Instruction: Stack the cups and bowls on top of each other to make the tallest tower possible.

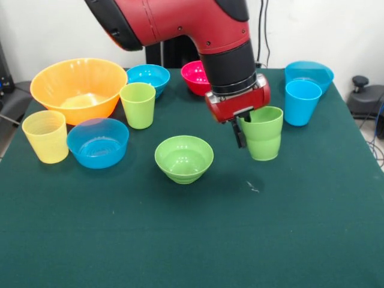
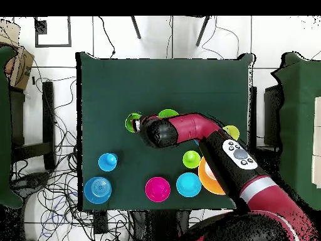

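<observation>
A small green bowl stands alone at the middle of the green table; it also shows in the overhead view. Just to its right in the front view is the green stepped cup, upright and slightly tilted, seen from above as well. My gripper comes down on the cup's left rim. One black finger lies against the outside of the wall, and the gripper looks shut on that wall. I cannot tell whether the cup's base touches the table. Nothing is stacked.
At the left stand the large orange bowl, a pale yellow cup, a shallow blue bowl and a yellow-green cup. At the back are a small blue bowl and a red bowl. At the right are a sky blue cup and a blue bowl.
</observation>
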### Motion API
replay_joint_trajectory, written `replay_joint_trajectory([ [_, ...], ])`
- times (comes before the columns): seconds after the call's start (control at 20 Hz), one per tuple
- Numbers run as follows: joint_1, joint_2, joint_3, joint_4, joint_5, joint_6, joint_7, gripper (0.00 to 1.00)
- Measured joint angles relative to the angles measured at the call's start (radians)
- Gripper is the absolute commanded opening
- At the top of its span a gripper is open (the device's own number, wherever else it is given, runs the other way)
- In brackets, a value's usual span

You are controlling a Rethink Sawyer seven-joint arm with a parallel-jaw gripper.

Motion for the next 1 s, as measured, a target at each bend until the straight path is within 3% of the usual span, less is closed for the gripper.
replay_joint_trajectory([
  [0.6, -0.039, -0.021, 0.052, 0.000, -0.031, 0.149, -0.005, 0.00],
  [1.0, -0.063, -0.051, 0.077, -0.002, -0.104, 0.255, -0.074, 0.00],
])
